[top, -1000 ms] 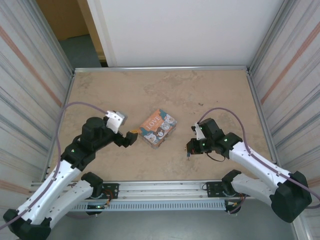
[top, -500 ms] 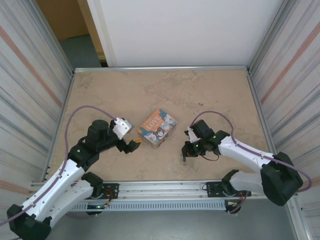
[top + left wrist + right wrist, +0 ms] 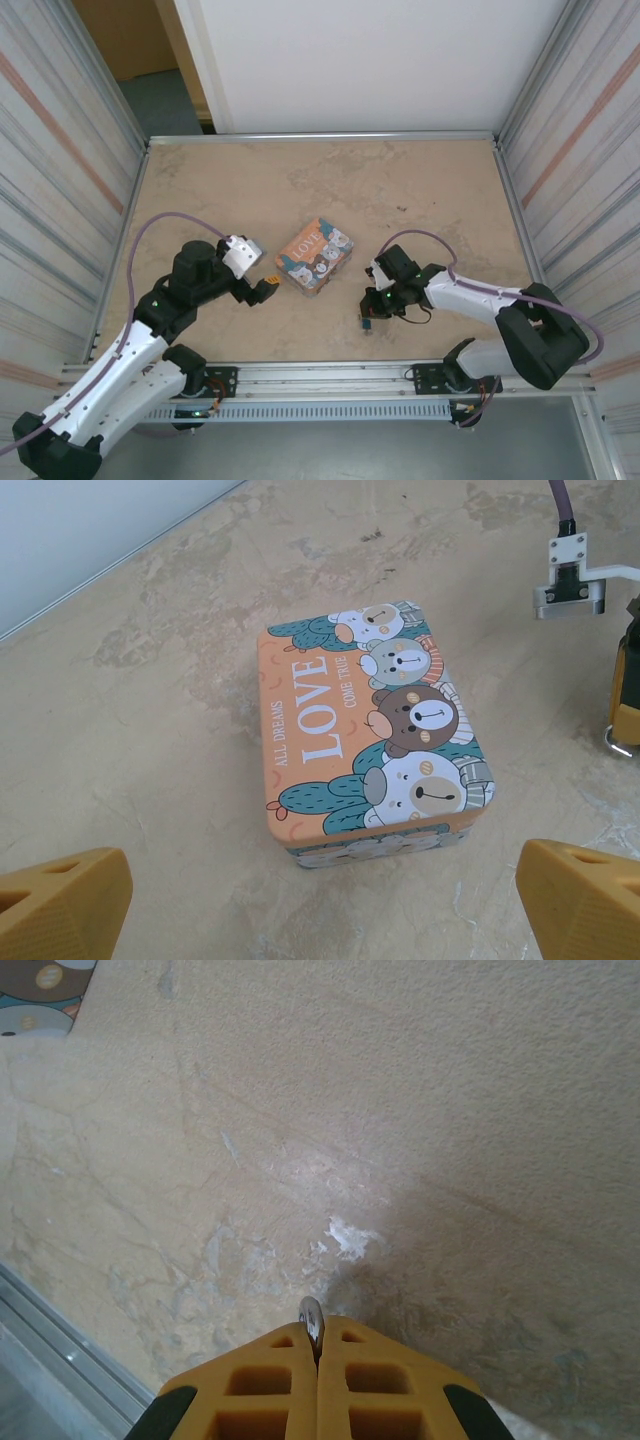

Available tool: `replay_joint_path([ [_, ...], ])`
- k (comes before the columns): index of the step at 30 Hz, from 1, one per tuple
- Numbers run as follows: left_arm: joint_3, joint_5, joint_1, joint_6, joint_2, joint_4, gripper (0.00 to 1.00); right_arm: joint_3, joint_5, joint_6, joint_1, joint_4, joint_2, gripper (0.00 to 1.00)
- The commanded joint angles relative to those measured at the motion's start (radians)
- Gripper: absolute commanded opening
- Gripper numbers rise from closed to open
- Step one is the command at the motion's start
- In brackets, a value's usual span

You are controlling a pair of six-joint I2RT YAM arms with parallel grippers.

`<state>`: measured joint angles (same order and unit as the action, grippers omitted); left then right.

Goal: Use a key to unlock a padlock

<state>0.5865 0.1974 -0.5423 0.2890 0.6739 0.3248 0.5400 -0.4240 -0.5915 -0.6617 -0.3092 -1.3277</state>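
My right gripper point(image 3: 369, 312) point(image 3: 318, 1335) is shut, low over the table right of the box. A tiny dark, teal-tinted metal piece, which I take for the padlock point(image 3: 366, 322), is pinched at its tips. Its silvery rounded end point(image 3: 312, 1317) pokes out between the orange fingers. In the left wrist view the same loop point(image 3: 615, 742) hangs under the right gripper's finger point(image 3: 625, 695). The key is out of view. My left gripper point(image 3: 268, 287) point(image 3: 320, 900) stands wide open and holds nothing, just left of the box's near corner.
The orange-and-teal "LOVE" box point(image 3: 314, 256) point(image 3: 370, 730) with cartoon animals lies flat mid-table between the two arms. A metal rail point(image 3: 320, 372) runs along the near edge. Ribbed walls point(image 3: 60, 200) close in both sides.
My right arm has slid left and toward the near edge with the metal piece still gripped. My left gripper first turned slightly, then held still.
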Motion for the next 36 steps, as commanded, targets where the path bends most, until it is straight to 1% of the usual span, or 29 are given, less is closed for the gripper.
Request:
replay_joint_path([
  [1, -0.007, -0.013, 0.008, 0.012, -0.008, 0.007, 0.99, -0.014, -0.013, -0.021, -0.007, 0.036, -0.024, 0.01],
  [9, -0.005, -0.027, 0.008, 0.018, -0.006, 0.017, 0.99, -0.035, -0.016, -0.034, -0.008, 0.077, -0.056, 0.06],
  [16, -0.004, -0.026, 0.008, 0.019, -0.005, 0.021, 0.99, -0.041, -0.002, -0.027, -0.008, 0.063, -0.039, 0.16],
  [24, -0.004, -0.025, 0.008, 0.016, -0.006, 0.023, 0.99, -0.029, 0.041, -0.015, -0.006, 0.003, 0.044, 0.30],
  [29, -0.004, -0.024, 0.009, 0.015, -0.007, 0.023, 0.99, -0.012, 0.078, 0.009, 0.000, -0.061, 0.111, 0.36],
  [33, -0.004, -0.033, 0.008, 0.019, -0.007, 0.026, 0.99, 0.005, 0.114, 0.028, 0.017, -0.099, 0.175, 0.44],
  [36, -0.004, -0.041, 0.008, 0.022, -0.005, 0.028, 0.99, 0.018, 0.137, 0.050, 0.042, -0.127, 0.221, 0.48],
])
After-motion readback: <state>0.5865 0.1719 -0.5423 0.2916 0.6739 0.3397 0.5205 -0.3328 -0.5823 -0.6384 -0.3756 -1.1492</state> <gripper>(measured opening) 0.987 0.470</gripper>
